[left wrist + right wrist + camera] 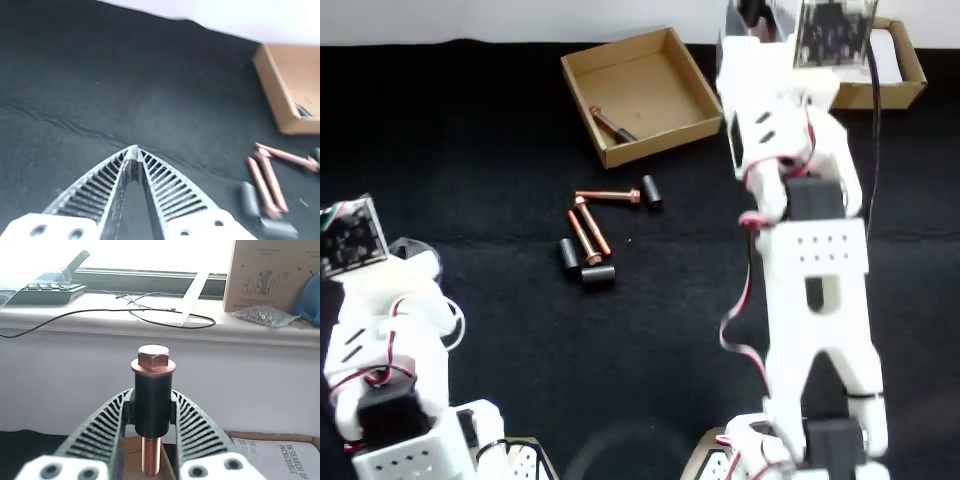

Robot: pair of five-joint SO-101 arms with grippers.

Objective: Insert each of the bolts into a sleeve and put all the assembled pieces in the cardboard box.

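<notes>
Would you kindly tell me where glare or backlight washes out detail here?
Right wrist view: window blown out white; the copper bolt in its black cylindrical sleeve between the jaws reads fine. High view: white arm casing glares against black cloth. Left wrist view: only the white wall is bright.

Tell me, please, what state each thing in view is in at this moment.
Left tool: shut, empty.
Right tool: shut on the held piece, bolt seated in its sleeve.
Cardboard box: open, boxed piece lying inside.
Loose bolts: three, lying flat, unsleeved.
Loose sleeves: three, empty, lying loose.
</notes>
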